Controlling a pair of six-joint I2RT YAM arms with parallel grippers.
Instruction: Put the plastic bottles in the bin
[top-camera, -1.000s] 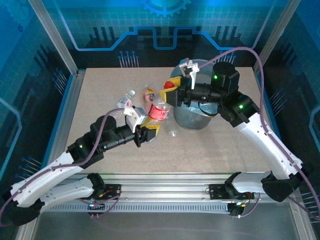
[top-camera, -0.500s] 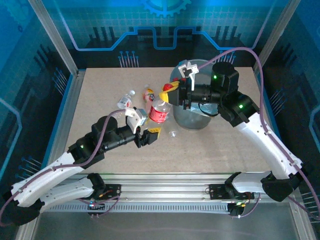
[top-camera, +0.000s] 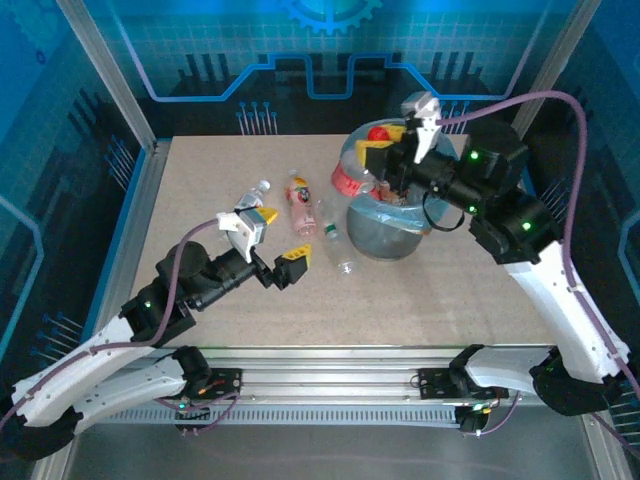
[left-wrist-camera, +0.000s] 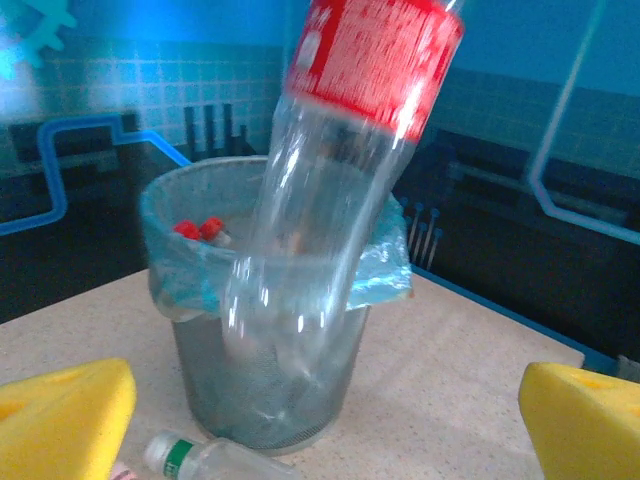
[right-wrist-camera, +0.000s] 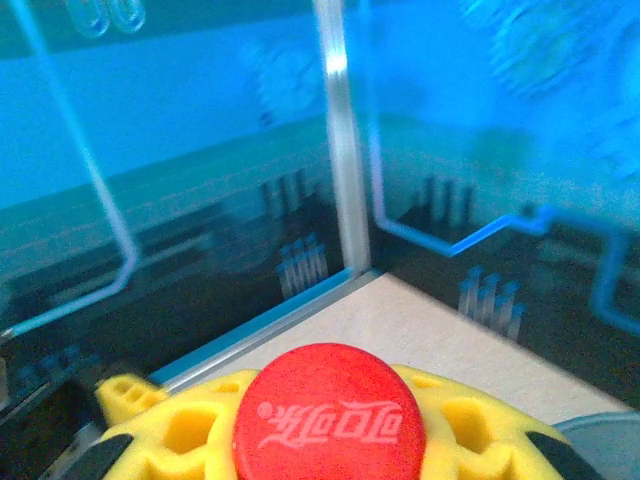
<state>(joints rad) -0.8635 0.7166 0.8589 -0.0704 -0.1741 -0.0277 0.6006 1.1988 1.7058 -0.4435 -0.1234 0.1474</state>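
Note:
My right gripper (top-camera: 388, 152) is shut on the neck of a clear plastic bottle (top-camera: 350, 181) with a red label, held tilted at the left rim of the bin (top-camera: 388, 232). Its red cap (right-wrist-camera: 330, 418) sits between the yellow fingers (right-wrist-camera: 470, 425). In the left wrist view that bottle (left-wrist-camera: 330, 200) hangs in front of the grey bin (left-wrist-camera: 200, 375) with its light-blue bag, red caps inside. My left gripper (top-camera: 279, 238) stands open on the table's left, nothing between its yellow pads (left-wrist-camera: 60, 420). More bottles lie on the table: white-capped (top-camera: 254, 196), pink-labelled (top-camera: 298, 194), green-capped (top-camera: 336, 240).
The green-capped bottle (left-wrist-camera: 205, 460) lies just left of the bin's base, between my left gripper and the bin. Glass walls with metal posts (top-camera: 110, 80) close in the table. Bare tabletop (top-camera: 430, 300) stretches in front of the bin.
My left gripper let go of the red-labelled bottle, opened and drew back to the left. My right gripper lifted that bottle by its neck up to the bin's rim.

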